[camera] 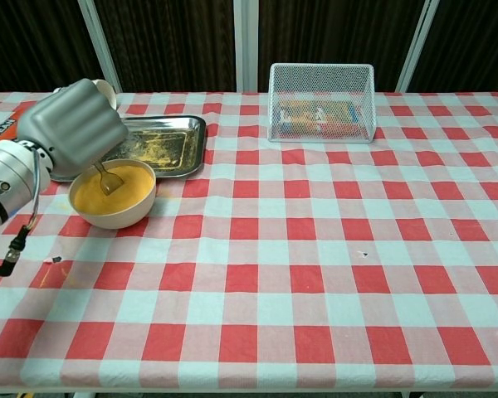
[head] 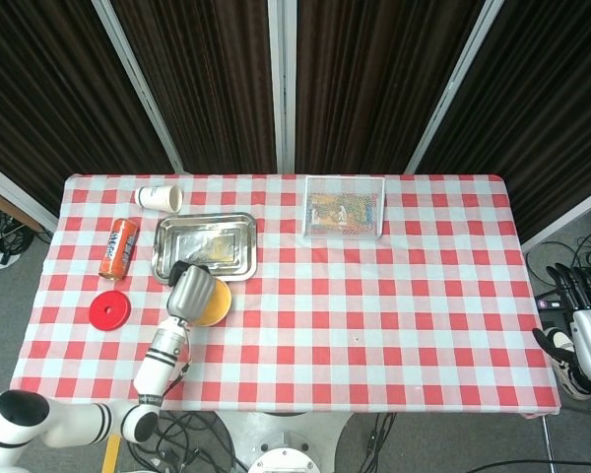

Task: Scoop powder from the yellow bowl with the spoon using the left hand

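Observation:
The yellow bowl (camera: 114, 203) of orange-yellow powder stands on the checked cloth just in front of the metal tray; in the head view the yellow bowl (head: 213, 308) is partly hidden under my hand. My left hand (camera: 73, 126) hovers over the bowl's left rim and grips the spoon (camera: 104, 179), whose tip dips into the powder. From above, the left hand (head: 191, 291) covers the bowl's left half. My right hand (head: 583, 335) hangs off the table's right edge, fingers apart, holding nothing.
A metal tray (head: 208, 245) with powder residue lies behind the bowl. A paper cup (head: 161, 198) on its side, an orange can (head: 119, 248) and a red lid (head: 109, 310) sit at the left. A wire mesh basket (camera: 321, 103) stands at the back centre.

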`<move>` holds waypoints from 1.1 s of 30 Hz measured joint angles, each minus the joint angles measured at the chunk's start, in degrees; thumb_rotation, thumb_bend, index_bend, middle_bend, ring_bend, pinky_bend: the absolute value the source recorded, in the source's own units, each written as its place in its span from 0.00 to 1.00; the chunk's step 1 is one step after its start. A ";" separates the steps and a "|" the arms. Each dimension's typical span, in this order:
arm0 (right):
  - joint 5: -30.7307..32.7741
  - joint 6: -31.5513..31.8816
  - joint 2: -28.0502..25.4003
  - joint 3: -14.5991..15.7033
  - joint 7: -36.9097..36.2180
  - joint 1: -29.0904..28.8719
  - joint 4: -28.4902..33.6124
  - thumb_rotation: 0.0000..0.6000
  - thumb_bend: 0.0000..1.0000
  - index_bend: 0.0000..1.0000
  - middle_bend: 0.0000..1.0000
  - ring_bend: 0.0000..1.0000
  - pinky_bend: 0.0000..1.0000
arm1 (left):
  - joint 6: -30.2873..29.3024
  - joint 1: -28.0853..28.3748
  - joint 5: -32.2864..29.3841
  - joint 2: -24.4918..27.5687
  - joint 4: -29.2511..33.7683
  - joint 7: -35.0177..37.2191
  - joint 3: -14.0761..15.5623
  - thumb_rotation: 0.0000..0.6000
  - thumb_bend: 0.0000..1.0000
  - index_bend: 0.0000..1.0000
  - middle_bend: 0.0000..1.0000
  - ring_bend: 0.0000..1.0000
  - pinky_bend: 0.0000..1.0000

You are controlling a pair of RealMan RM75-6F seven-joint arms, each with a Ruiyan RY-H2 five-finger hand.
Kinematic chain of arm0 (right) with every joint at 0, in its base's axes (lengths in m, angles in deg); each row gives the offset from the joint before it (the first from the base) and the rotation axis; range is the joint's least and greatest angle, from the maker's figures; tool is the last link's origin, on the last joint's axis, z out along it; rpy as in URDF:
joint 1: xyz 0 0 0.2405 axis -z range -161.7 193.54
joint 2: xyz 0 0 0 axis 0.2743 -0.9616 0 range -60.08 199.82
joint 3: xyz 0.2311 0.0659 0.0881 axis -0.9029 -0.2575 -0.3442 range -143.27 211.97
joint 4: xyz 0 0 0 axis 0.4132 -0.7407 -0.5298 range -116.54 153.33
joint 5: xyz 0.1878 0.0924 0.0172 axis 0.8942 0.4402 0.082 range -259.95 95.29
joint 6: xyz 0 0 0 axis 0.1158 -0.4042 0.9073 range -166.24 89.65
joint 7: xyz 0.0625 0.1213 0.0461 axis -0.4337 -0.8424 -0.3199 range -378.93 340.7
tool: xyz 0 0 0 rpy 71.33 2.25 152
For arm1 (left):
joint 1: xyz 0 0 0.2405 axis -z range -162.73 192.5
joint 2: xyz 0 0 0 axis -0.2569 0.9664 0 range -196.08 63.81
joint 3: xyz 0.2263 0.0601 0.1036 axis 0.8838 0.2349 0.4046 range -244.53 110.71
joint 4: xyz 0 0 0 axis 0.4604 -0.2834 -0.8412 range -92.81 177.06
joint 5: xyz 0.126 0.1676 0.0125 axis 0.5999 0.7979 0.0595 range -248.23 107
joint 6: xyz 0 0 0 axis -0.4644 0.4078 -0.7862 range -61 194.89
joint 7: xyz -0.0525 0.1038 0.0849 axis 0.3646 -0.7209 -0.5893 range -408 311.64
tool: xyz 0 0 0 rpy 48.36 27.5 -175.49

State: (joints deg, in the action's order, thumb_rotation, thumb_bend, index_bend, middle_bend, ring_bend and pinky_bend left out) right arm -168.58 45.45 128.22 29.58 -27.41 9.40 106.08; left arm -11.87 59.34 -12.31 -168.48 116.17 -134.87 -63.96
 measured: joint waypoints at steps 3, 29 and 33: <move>-0.06 0.12 0.04 0.00 -0.08 0.04 -0.06 1.00 0.17 0.00 0.06 0.00 0.00 | 0.01 -0.57 0.23 0.05 1.19 0.55 -0.61 1.00 0.42 0.66 0.98 0.94 0.93; -0.59 0.79 -0.24 0.10 0.34 0.34 0.61 1.00 0.17 0.00 0.06 0.00 0.00 | 10.99 -2.50 -14.44 14.05 18.24 18.96 -11.60 1.00 0.42 0.66 0.98 0.94 0.93; -0.57 0.83 -0.21 0.05 0.31 0.33 0.58 1.00 0.17 0.00 0.06 0.00 0.00 | 11.72 -2.37 -16.09 16.64 20.01 21.39 -12.40 1.00 0.42 0.66 0.98 0.94 0.93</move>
State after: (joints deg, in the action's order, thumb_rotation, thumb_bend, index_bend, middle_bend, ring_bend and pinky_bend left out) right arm -169.16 46.28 128.01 29.64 -27.10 9.73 106.65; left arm -0.14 56.97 -28.40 -151.84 136.19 -113.47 -76.36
